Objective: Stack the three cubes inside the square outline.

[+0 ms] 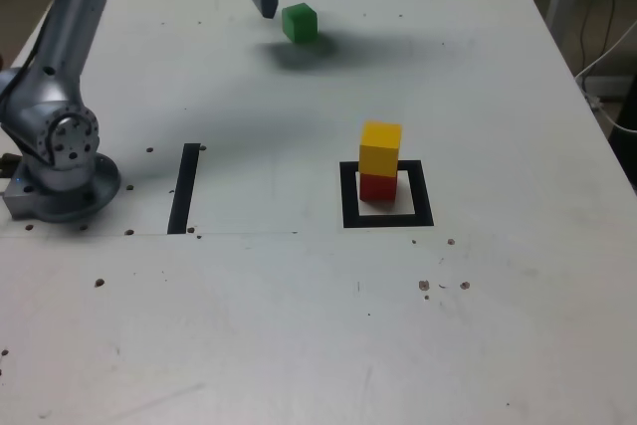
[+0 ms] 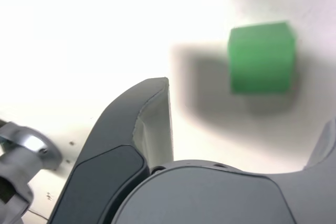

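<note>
The small, solid green cube (image 1: 300, 23) is seen on the white, speckled tabletop (image 1: 498, 306), close to the dark grey end effector (image 1: 305, 3) with two curved fingers. The end effector is wide open, and nothing is held in it. In the exterior view, the green cube is seen just under the fingers, with one fingertip shown near its upper left and the other to its upper right. In the wrist view, the cube is seen out past the fingertips, in line with the gap between them. It is not touched by either finger. How high the fingers are held above it cannot be told for sure. A soft, dark shadow is seen around the green cube.

Well apart from the end effector, two more small cubes are stacked. The solid red cube (image 1: 377, 188) is at the bottom, inside the flat, thick black square outline (image 1: 351, 196) with a white middle. The solid yellow cube (image 1: 380, 148) is set right on top of the red one. The green cube is outside the outline, far from this little stack. To the stack's left in the exterior view, a straight black strip (image 1: 184, 189) is seen lying flat.
</note>
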`<act>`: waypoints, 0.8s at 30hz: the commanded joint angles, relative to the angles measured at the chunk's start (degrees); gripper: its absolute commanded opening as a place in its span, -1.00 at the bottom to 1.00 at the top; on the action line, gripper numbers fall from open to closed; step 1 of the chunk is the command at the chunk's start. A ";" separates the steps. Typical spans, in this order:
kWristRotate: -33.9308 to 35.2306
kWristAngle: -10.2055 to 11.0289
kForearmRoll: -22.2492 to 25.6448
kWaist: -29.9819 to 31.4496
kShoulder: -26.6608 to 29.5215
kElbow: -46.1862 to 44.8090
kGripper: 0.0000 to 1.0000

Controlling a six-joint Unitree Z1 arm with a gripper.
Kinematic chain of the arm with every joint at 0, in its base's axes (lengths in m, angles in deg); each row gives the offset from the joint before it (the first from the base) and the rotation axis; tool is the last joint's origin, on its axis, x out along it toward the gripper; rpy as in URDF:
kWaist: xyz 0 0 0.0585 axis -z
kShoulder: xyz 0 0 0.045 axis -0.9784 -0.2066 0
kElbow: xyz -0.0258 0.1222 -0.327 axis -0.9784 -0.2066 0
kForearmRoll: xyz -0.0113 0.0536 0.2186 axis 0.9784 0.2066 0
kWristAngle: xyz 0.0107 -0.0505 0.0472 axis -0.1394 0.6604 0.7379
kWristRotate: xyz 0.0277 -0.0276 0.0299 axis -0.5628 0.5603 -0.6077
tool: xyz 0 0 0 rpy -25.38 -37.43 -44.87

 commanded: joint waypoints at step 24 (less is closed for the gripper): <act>-4.13 -4.67 2.80 -4.19 -10.14 8.01 -0.49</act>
